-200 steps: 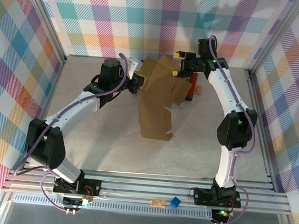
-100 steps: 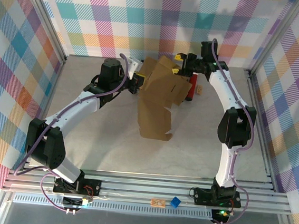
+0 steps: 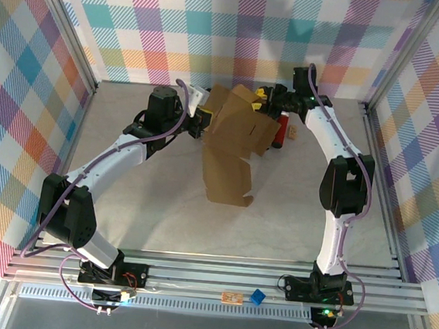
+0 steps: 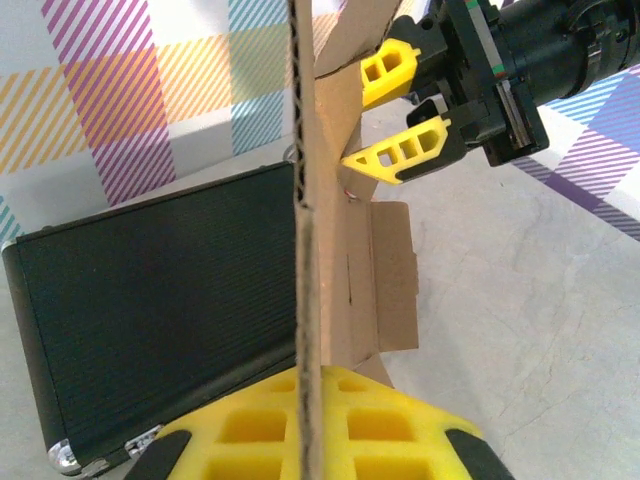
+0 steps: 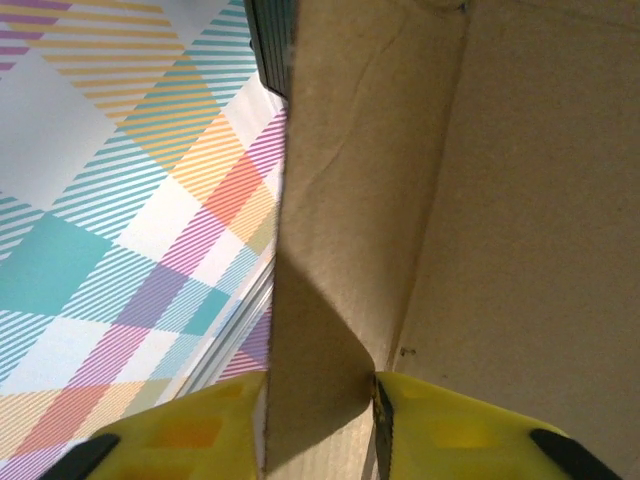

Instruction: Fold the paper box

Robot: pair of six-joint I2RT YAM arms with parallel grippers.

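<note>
One grip: paper box (image 3: 226,173) pinched between left fingers (image 4: 390,435), right fingers (image 5: 450,420) still closing around a flap.

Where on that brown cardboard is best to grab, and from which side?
A thin free edge, approached edge-on from the sides: the paper box is partly lifted, so the left gripper pinches its left edge and the right gripper straddles a far flap.

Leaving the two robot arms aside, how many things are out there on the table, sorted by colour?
Brown: 2, the paper box and a small block
Black: 1, the hard case
Red: 1, a small red object that is too small to identify
Total: 4
</note>
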